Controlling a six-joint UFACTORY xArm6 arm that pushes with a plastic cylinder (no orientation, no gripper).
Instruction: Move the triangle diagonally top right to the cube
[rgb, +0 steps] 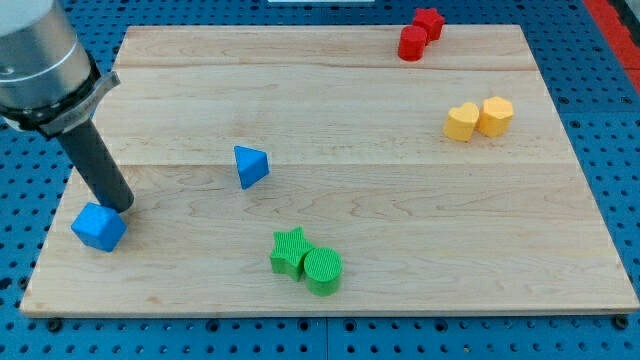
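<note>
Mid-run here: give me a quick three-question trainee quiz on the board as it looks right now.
1. True or false: my tip is at the blue cube.
2. Which block lies nearest the green star? A) green cylinder B) blue triangle C) red blocks
3. Fill in: the two yellow blocks sit at the view's ____ side.

Key: 1 true; 2 A; 3 right.

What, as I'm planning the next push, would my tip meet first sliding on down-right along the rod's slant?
Probably nothing: my tip, just up-right of the blue cube, would cross the board to its bottom edge, passing left of the green star. Depth is unclear.
</note>
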